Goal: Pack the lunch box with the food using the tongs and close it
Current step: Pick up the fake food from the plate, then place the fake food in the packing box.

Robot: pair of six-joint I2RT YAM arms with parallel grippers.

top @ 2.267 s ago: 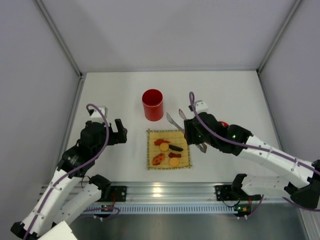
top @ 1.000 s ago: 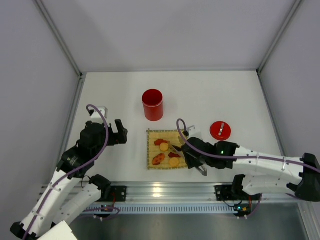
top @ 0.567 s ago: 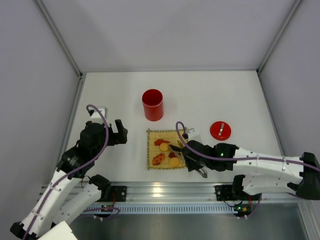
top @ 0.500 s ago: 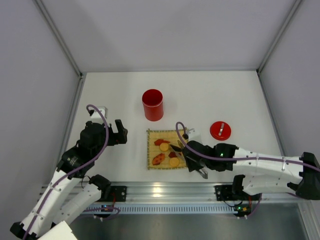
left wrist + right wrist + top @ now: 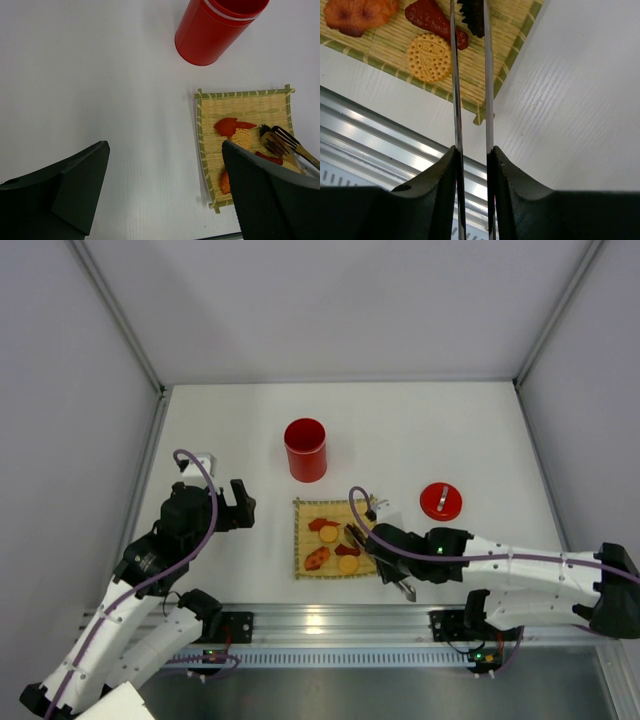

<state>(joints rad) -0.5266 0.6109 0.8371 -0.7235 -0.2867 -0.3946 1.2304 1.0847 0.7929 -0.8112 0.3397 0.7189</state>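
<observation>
Top view first: the red lunch box (image 5: 306, 448) stood open and upright in the upper middle of the frame, just above the bamboo mat (image 5: 305, 512). Its lid (image 5: 441, 501) lay apart at centre right on the table (image 5: 450, 420), parked there, by my read, so the mouth was free for loading. The right gripper (image 5: 385, 545) reached in from the right over the mat's right edge, carrying the tongs (image 5: 352, 535) with their tips aimed at the food. The left gripper (image 5: 240, 505) hung at centre left, well apart from everything, apparently out of the way until needed.

Left wrist view: its 2 fingers (image 5: 75, 185) were spread fully wide, with only bare table between them. The lunch box sat at the top of the frame. On the mat at right, a red slice (image 5: 232, 125) touched a yellow round (image 5: 241, 137), and the tong tips met a dark brown piece (image 5: 264, 131) just beside them.

Right wrist view: 2 black pads (image 5: 435, 190) pinched the tongs' 2 slim arms nearly parallel, so this hand held the tongs alone. The dark piece sat between the arms at the top edge. The tips ran out of frame, so I couldn't tell whether it was clamped. That squeeze looked meant to close on it.
</observation>
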